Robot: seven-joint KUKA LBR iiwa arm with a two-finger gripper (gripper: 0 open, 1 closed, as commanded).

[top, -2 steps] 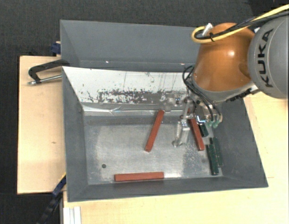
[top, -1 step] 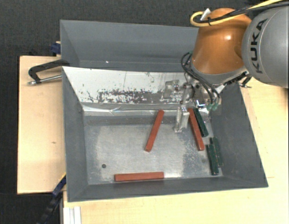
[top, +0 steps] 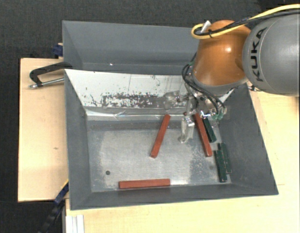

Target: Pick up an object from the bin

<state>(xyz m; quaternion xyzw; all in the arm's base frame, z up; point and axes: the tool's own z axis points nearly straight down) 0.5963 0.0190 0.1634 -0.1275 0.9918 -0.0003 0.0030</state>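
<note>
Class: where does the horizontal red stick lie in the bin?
The horizontal red stick lies along the bin's lower wall in the camera view, below the slanted red stick and left of the claw.

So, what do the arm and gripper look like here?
The arm is a rounded grey link lettered KUKA in black. An orange dome-shaped cover sits at the wrist, with a yellow cable looped over it and dark wires beneath. The gripper is slim bare metal.

We log arm (top: 280,47): rounded grey shell, black KUKA lettering | wrist cover (top: 220,57): glossy orange, dome-shaped | cable (top: 246,19): yellow, looped over the cover's top | wires (top: 194,89): thin, dark, bunched under the cover | gripper (top: 185,131): slim, bare silver metal, as far as we can tell
</note>
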